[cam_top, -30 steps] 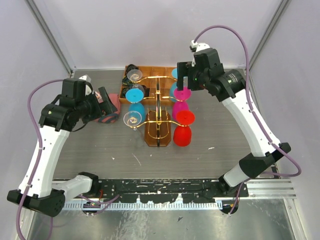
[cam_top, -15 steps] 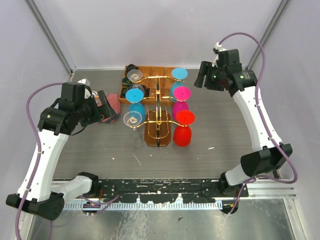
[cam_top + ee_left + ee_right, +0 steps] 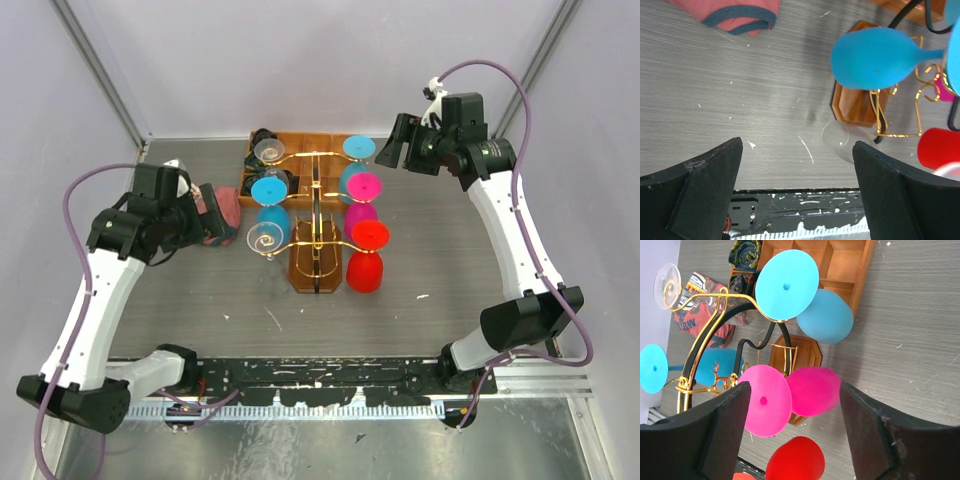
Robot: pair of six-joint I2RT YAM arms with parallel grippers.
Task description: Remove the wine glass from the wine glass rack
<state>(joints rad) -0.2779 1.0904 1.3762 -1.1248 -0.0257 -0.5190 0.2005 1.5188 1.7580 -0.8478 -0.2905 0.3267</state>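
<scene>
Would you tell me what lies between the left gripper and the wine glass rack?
In the top view, a pink cloth lies right beside the left gripper, then a hanging blue glass before the wine glass rack.

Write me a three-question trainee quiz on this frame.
1. True or false: the right claw is holding a glass.
2. Which colour of glass hangs at the near end of the rack, on its right side? A blue, B pink, C red.
3. How many clear glasses show in the top view?
Key: 1 false, it is open and empty; 2 C, the red glass; 3 two.
</scene>
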